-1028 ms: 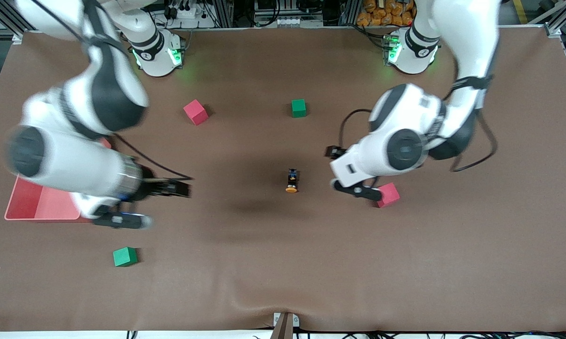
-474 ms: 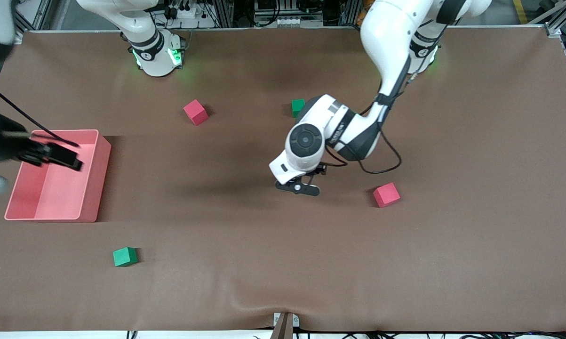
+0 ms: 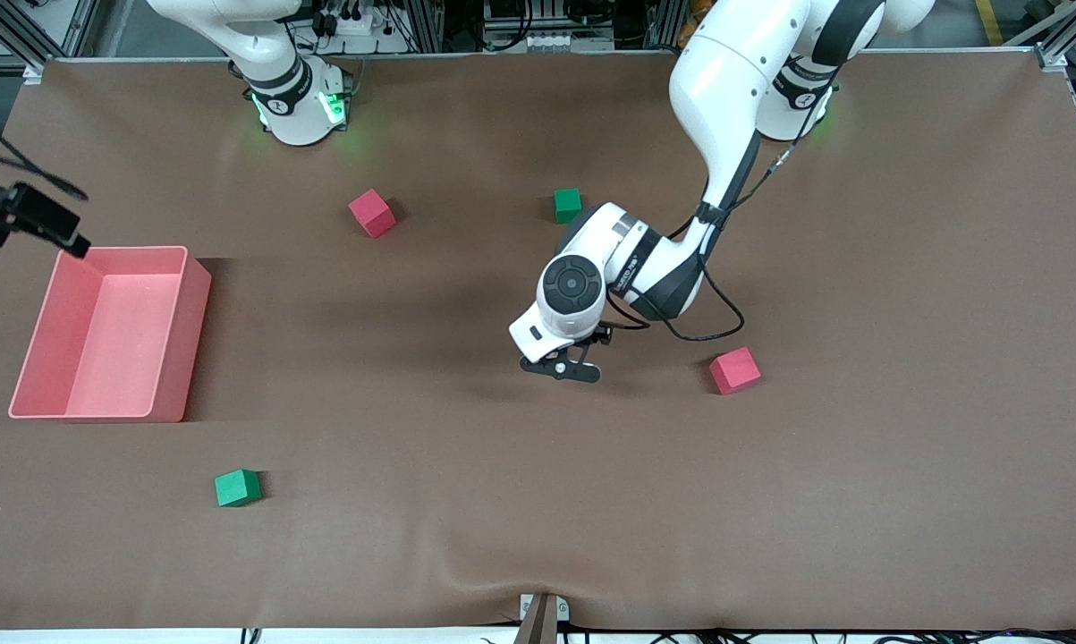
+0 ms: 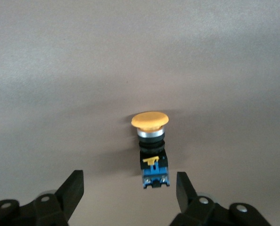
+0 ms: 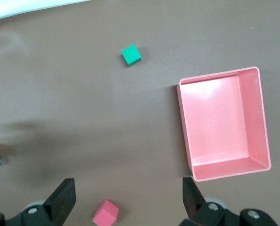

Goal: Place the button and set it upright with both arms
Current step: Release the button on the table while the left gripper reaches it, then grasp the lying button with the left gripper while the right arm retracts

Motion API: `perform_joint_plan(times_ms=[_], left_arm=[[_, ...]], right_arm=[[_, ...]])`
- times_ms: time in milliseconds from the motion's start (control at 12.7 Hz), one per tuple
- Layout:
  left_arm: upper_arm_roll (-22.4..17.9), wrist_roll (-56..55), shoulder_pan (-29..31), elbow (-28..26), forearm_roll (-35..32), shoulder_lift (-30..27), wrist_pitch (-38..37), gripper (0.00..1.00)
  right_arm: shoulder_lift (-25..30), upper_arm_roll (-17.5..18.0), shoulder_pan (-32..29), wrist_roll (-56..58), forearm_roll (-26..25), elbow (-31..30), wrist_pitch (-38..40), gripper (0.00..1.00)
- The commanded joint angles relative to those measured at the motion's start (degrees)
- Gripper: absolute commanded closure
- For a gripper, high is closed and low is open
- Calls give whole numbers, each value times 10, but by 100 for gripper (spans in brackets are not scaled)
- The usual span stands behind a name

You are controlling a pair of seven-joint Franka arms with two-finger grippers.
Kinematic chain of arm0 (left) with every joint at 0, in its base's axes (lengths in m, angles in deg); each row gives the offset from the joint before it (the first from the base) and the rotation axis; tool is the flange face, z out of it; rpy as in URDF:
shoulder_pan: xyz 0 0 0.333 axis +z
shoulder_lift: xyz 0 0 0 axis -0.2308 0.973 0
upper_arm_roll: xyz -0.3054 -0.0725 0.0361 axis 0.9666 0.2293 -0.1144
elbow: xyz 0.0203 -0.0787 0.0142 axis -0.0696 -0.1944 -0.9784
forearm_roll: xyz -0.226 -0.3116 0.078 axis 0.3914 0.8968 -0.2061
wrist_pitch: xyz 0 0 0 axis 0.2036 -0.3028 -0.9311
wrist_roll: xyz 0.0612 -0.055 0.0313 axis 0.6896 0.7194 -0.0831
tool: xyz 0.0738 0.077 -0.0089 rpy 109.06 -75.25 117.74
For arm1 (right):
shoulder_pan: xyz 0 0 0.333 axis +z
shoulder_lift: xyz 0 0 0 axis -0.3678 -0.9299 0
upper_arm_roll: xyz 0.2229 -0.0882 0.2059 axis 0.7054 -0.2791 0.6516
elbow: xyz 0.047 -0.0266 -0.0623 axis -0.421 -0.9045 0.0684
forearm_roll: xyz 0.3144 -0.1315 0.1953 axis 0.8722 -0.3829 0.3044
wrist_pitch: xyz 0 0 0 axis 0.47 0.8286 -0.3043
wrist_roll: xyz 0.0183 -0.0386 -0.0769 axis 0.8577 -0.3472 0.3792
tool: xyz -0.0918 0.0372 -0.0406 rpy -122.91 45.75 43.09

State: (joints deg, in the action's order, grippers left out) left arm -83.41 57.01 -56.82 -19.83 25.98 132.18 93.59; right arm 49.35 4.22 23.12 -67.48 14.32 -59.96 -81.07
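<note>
Orange-capped, the button [image 4: 151, 148] lies on its side on the brown tabletop [image 3: 538, 501] at centre frame, between the spread, unclenched fingers of the left tool [image 3: 562, 368]. Judgement: close squarely on the black body, clear of the cap. Pink cube [image 3: 735, 370] is near; green cube [image 3: 237, 487] also near. Right tool [image 3: 28, 219] waits released, upper left, over pink bin [image 3: 180, 331].

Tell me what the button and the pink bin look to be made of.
Button: apparently glossy orange plastic cap, a shiny silvery, possibly metal ring beneath it, then black and blue plastic-looking parts.
Pink bin: likely moulded plastic, with thin smooth walls and a soft sheen inside.
</note>
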Motion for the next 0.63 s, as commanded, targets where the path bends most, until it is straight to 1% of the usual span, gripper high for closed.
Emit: perform_joint_plan(times_ms=[0, 158, 237, 395, 474, 553], left_arm=[[2, -5, -3, 19, 2, 21, 9, 13], [3, -4, -2, 28, 31, 35, 9, 13], [3, -3, -2, 36, 34, 43, 9, 14], [3, 0, -1, 39, 43, 47, 9, 18], [3, 0, -1, 39, 49, 48, 9, 23], [3, 0, -1, 39, 53, 49, 9, 26]], right_arm=[[47, 8, -8, 15, -14, -74, -24, 0], [32, 7, -11, 21, -14, -55, -30, 0], [22, 7, -12, 35, -15, -42, -28, 0], [16, 7, -21, 102, -16, -33, -28, 0], [16, 7, -22, 134, -16, -33, -28, 0], [16, 7, -22, 134, -16, -33, -27, 0]])
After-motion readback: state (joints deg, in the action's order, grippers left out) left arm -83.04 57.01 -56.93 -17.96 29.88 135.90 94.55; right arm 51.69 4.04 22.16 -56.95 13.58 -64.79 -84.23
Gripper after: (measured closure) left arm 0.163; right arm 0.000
